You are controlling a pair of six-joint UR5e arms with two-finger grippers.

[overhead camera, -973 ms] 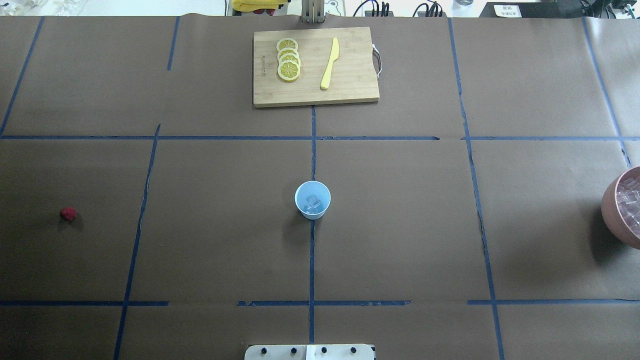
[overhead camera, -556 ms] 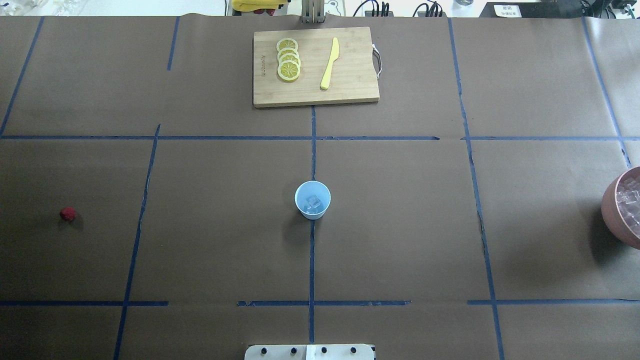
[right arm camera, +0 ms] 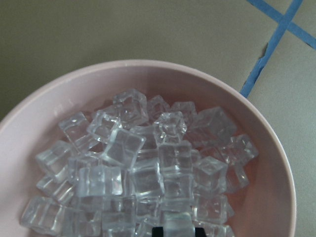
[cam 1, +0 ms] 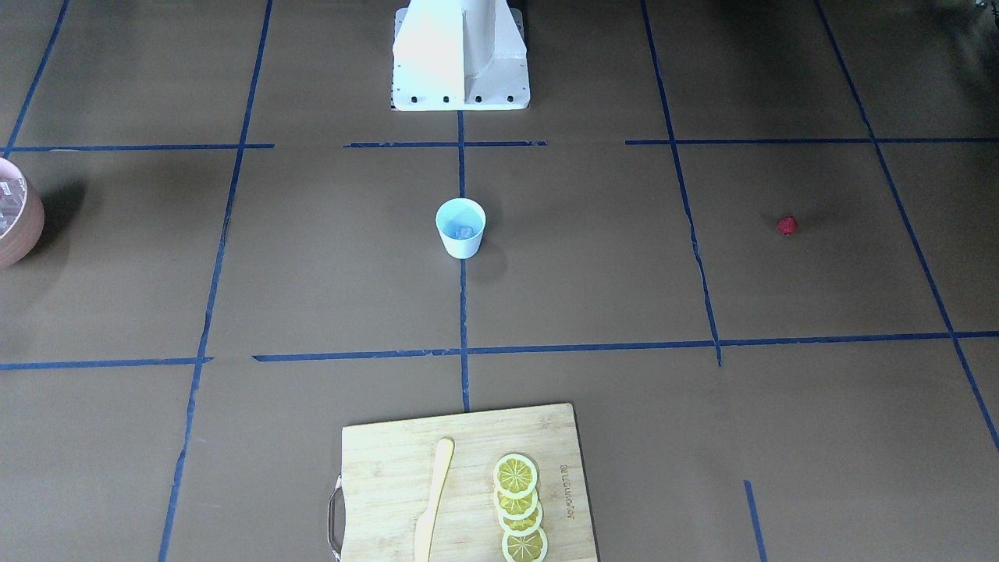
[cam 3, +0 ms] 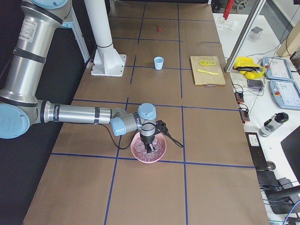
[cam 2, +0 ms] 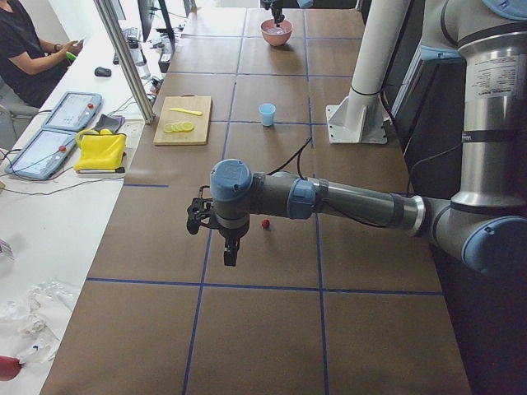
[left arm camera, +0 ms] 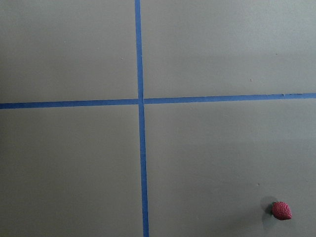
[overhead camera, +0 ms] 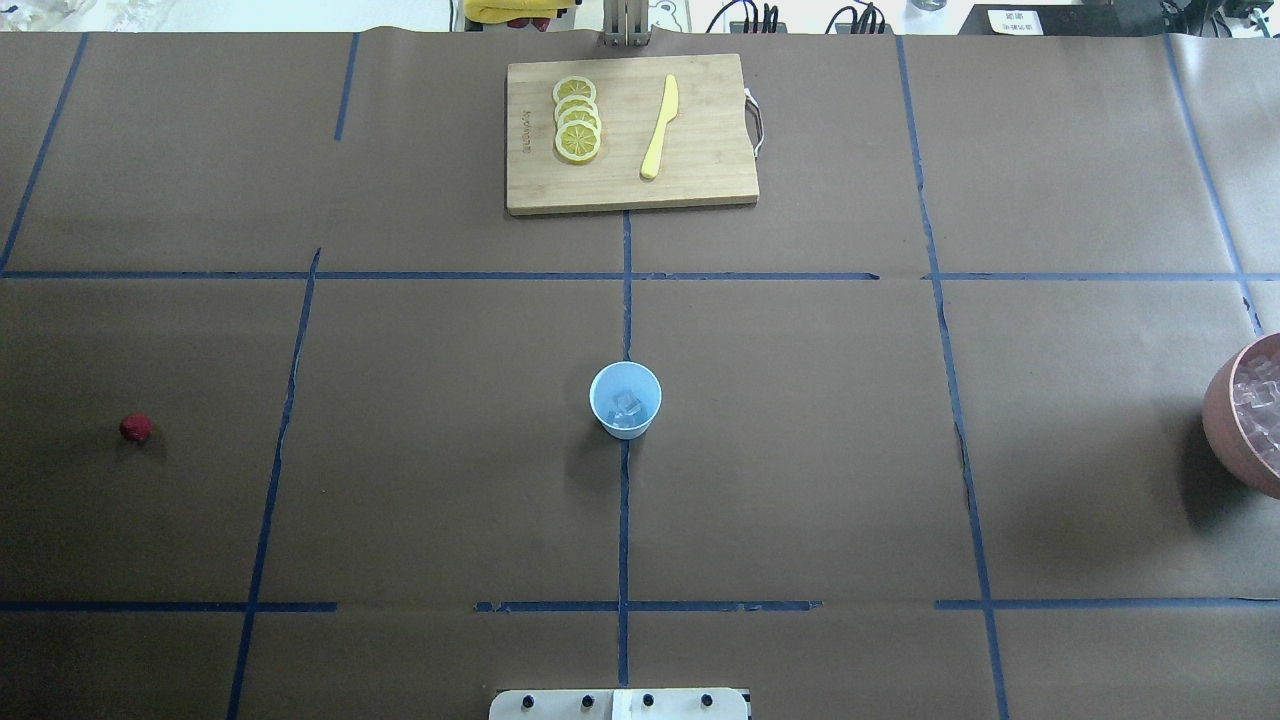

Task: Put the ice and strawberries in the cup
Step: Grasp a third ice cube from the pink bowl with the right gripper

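The task is partly done. The cup [overhead camera: 625,400] stands upright in the middle of the worktop [overhead camera: 800,480], and at least 1 cube of ice [overhead camera: 627,405] lies at its bottom. How many are in there is hard to count from above.

The strawberry [overhead camera: 135,428] is not yet in. The 1 red berry lies on the bare worktop, well apart from the cup, on the robot's left side.

The left gripper [cam 2: 230,257] hangs above the worktop near the berry, off to one side of it, and the left wrist view has the berry low in its right corner. Its fingers [cam 2: 230,247] point down. Whether they are spread or pressed together I cannot tell from the side view.

The right gripper [cam 3: 149,149] is down over the pink bowl [overhead camera: 1222,420], which is heaped with cubes. 2 dark tips at the bottom edge of the right wrist view seem to flank 1 cube, but I cannot tell whether it is pinched.

By my reading, what is left is possibly 1 more cube carried from bowl to cup, then the berry picked up and dropped in.
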